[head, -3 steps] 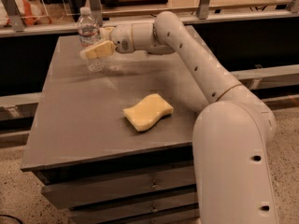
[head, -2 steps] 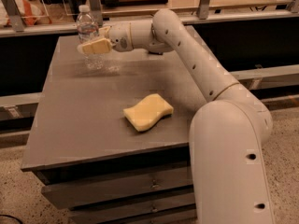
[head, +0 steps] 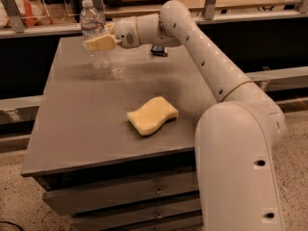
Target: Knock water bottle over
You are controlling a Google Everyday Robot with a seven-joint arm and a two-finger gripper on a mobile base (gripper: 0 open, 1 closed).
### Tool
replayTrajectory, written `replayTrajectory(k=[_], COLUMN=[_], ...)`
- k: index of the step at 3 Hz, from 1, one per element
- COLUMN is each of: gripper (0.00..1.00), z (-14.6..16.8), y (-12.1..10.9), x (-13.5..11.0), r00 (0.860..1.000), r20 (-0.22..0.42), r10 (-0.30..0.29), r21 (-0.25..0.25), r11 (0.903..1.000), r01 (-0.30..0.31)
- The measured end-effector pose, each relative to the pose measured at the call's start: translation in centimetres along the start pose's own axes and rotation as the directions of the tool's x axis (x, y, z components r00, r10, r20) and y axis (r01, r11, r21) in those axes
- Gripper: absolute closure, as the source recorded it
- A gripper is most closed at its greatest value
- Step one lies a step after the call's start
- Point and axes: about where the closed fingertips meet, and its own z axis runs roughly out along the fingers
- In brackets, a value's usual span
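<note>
You see the pincer point(head: 97, 43) at the far left end of the bench point(head: 82, 129), reached out sideways on the long white arm point(head: 207, 61), which bends up from the robot's bulky body at the near right. The water bottle point(head: 90, 23) is upright right at the pincer: the pincer's pale yellowish tip overlaps the middle of the bottle's body from your view, so the white cap and clear shoulders rise above the pincer, and the ribbed lower part shows just below it, just clear of the bench. The pincer is closed on the bottle and holds it. Well apart from the pincer, toward the near side of the bench and to its right, a yellow wavy-edged sponge point(head: 152, 115) lies flat on the grey top. A small dark object point(head: 159, 50) sits on the bench to the right of the pincer, just beneath the wrist section of the arm; what it is you cannot make out. Below the bench top, far under the pincer's level, drawer fronts point(head: 144, 191) face you.
</note>
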Motion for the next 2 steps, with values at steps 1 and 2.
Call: replayTrajectory(k=[1,2], gripper=[1.0,1.0], z=[-2.0,-4.3], y=[0.7,1.7], x=[-0.9,-1.5], r00=[0.997,0.98], r20=[-0.081,-0.201], r10=[0.009,0.019], r21=[0.005,0.012], r11=[0.9999,0.9998], r01=[-0.009,-0.017])
